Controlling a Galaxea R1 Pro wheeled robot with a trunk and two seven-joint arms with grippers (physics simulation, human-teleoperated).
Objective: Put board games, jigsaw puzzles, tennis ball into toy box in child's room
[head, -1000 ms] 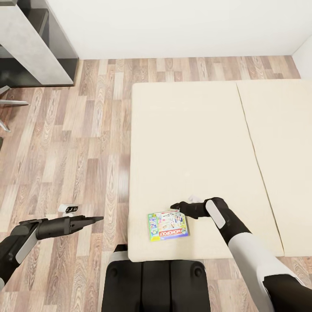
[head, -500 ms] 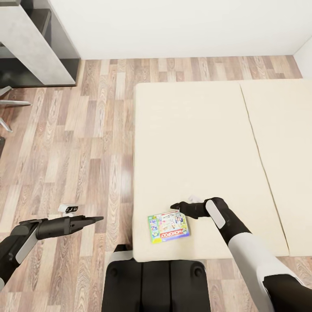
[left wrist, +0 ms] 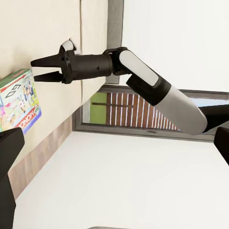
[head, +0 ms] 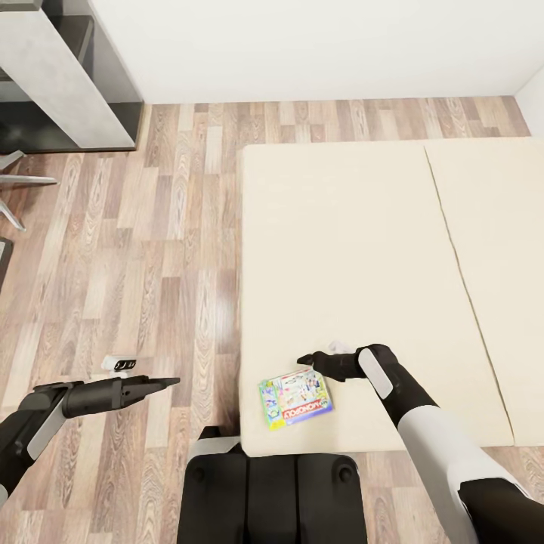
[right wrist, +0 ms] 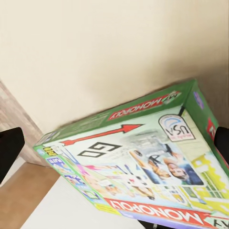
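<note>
the green-bordered board game (head: 295,398) lies flat near the bed's (head: 355,249) front corner, just below and ahead of the right gripper (head: 304,360) — jaws parted, a finger touching its edge. the left gripper (head: 171,382) hovers over the wood floor (head: 151,249), well apart — i cannot tell its jaw state.

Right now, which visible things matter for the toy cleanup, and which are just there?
Job:
- board game, lying on the bed
- bed
- right tool, open beside the game

Just there:
- grey shelf unit
- small white device on the left wrist
- left tool

Parted right gripper (left wrist: 38,69) above board game (left wrist: 18,100)
</note>
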